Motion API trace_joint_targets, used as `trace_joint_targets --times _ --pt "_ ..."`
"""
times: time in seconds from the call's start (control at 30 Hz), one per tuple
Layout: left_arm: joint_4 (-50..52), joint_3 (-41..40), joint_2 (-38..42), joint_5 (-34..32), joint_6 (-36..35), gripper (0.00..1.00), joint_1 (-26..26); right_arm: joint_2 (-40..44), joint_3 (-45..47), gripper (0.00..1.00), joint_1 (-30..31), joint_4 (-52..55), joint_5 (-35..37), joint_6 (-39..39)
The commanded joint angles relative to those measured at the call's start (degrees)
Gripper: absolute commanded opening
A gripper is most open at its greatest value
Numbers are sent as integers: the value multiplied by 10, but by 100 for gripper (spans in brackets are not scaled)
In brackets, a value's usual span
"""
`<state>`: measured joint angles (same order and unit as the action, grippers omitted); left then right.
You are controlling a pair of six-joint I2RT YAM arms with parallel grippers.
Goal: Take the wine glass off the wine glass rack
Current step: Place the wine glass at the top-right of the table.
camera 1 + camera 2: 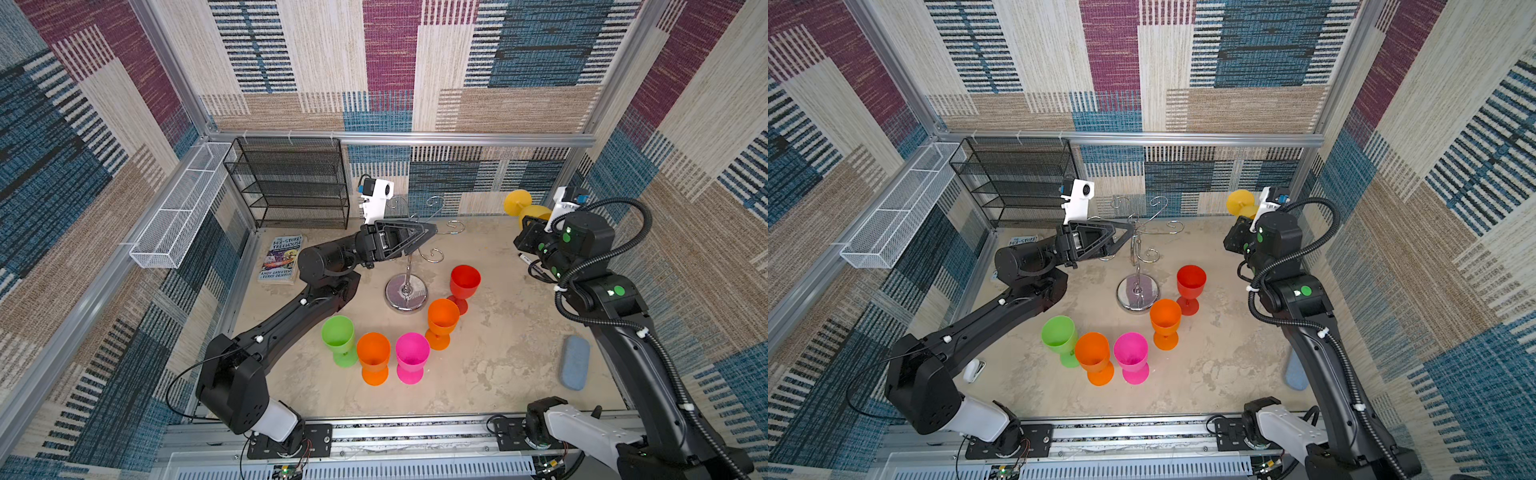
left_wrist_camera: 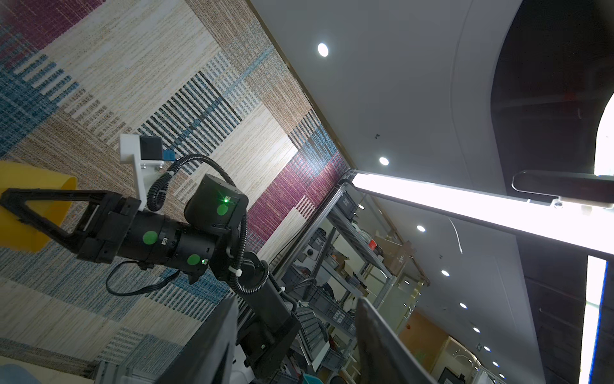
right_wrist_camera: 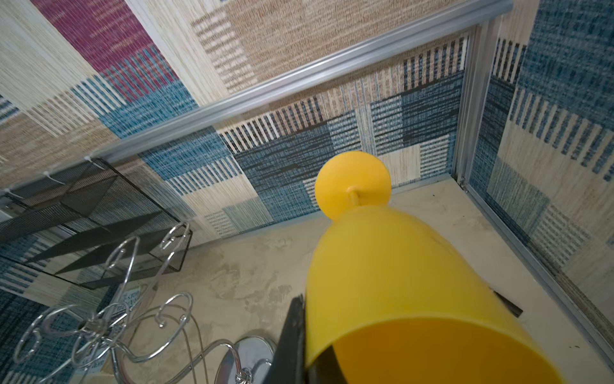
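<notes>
Wine glass: the yellow wine glass [image 3: 382, 266] hangs in the air near the back right corner. It is tipped onto its side with its round foot toward the back wall, well apart from the rack.
Right fingers: the right fingers [image 3: 292, 332] are pinched tight on the bowl's wall at the rim.
Left fingers: the left fingers [image 1: 415, 232] stand parted with only air between them, up beside the rack's curled arms. I cannot tell whether they touch the wire.
Wine glass rack: the wine glass rack [image 1: 406, 293] stands upright mid-worktop. It is shiny chrome, with a round disc base, a thin pole and looping wire arms.
Other glasses: five smooth plastic goblets stand upright in front of the rack. They are red [image 1: 465, 280], orange [image 1: 443, 318], pink [image 1: 412, 351], orange [image 1: 373, 353] and green [image 1: 338, 334].
Worktop: the worktop [image 1: 498, 353] is beige and mottled like worn stone. A book [image 1: 282, 259] lies at the back left and a soft blue case [image 1: 575, 368] lies near the right edge.
Room: woven patchwork walls in blue, plum and tan are framed by aluminium rails. A black mesh shelf [image 1: 291, 183] fills the back left corner, and a white wire basket [image 1: 178, 216] hangs on the left wall.
</notes>
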<state>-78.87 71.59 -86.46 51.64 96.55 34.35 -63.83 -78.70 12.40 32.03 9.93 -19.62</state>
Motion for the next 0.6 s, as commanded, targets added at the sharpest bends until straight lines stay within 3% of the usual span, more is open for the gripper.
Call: trace_joint_targets --times 0.0,0.1,0.2,0.4,0.57 --pt "-15 -9 18 16 -25 59 0 -46 -16 0 -16 32 -49 31" --pt "10 -27 45 21 -51 59 -1 -109 -32 0 -29 53 -105 44" --pt "95 -49 88 30 -124 60 -1 -157 -48 0 -30 59 -154 51" --pt "361 -66 188 19 -322 60 -1 -251 -94 0 -30 109 -159 94" --pt "406 -73 220 13 -360 60 -1 -324 -123 0 -29 158 -153 123"
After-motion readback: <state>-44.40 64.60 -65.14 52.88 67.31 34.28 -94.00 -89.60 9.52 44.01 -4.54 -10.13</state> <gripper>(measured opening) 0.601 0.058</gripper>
